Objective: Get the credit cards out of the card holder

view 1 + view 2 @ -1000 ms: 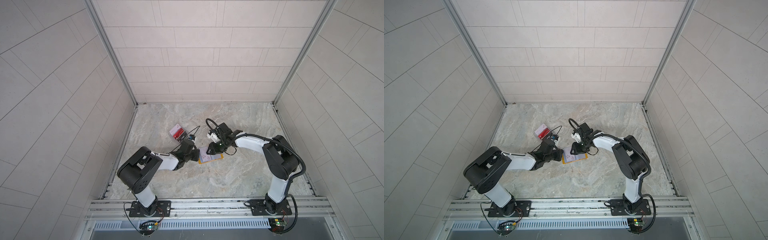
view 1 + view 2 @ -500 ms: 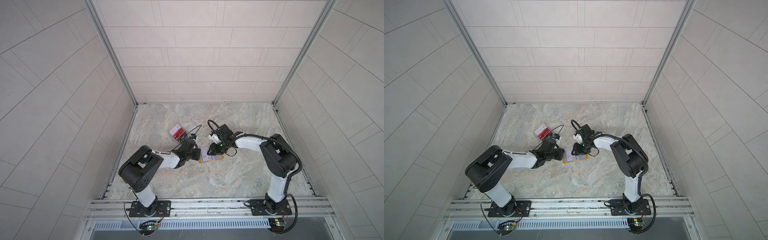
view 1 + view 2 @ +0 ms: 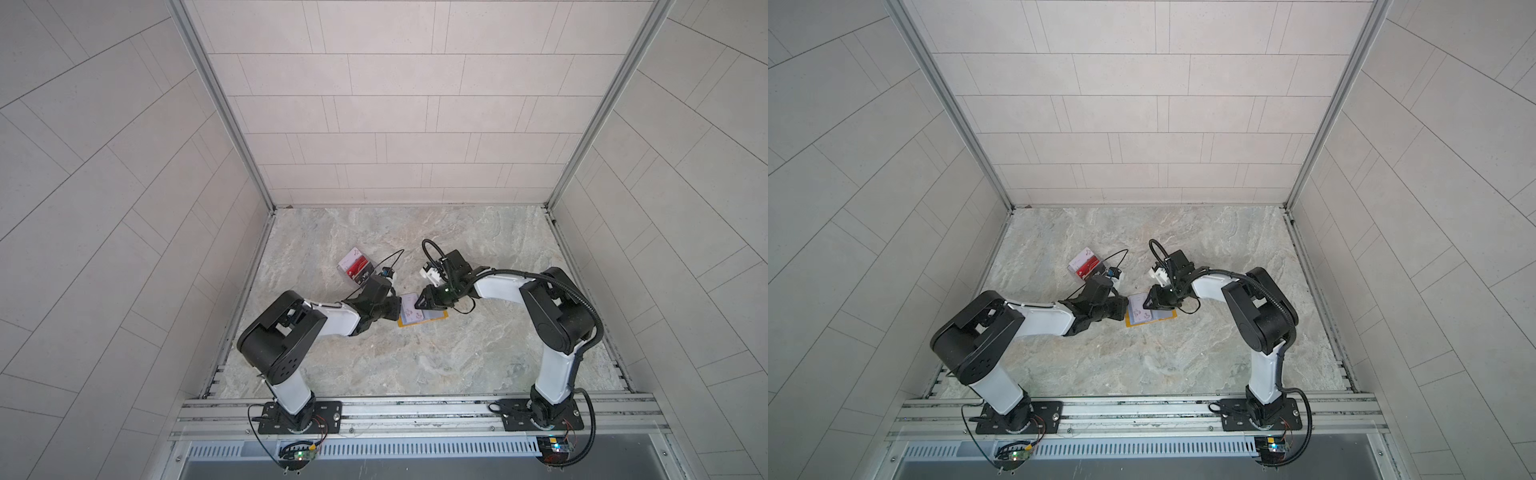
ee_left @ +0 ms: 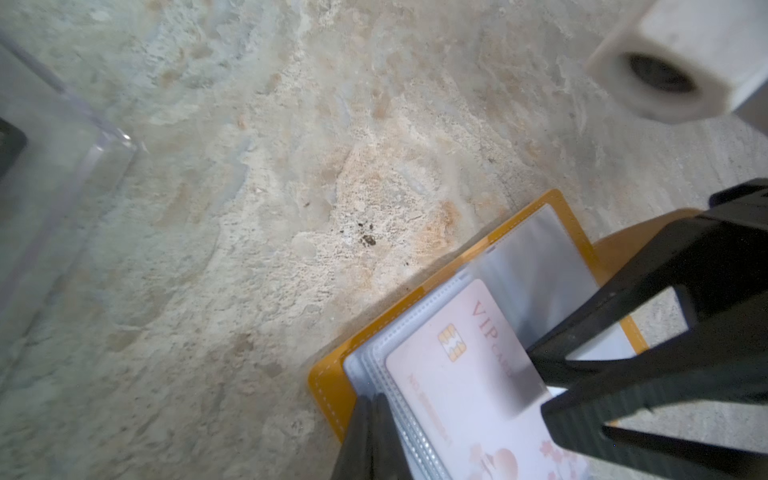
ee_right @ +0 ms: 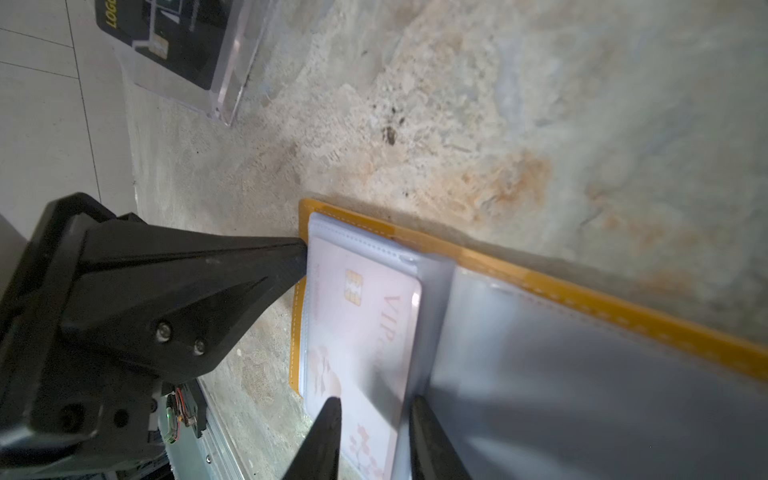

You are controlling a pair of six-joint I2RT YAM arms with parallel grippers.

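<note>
Right wrist view: the right pincer [image 5: 374,401] has dropped a touch lower onto the open card holder [image 5: 540,282] vs a sec ago, and its jaws have drawn in. The gap is now narrow, w/ one fingertip over the whitish VIP card [image 5: 361,332] and the other just past the card's spine-side edge; nothing clamped yet. Meanwhile the left pincer [image 5: 301,257] hasn't budged: fully closed, tip pressed at the holder's outer edge. Can't tell if it nips the cover or only pins it. Prob means the pull on this card is about to start, w/ the holder anchored.

Holder lies flat on the tabletop [image 3: 415,365] btwn the two arms, spread open, long axis approx arm to arm. Card sits in the top sleeve of the half nearer the left arm, long axis parallel to the spine, chip end pointing toward the clear plastic box [image 5: 232,75]. That box holds red cards [image 3: 359,266], near but apart.
</note>
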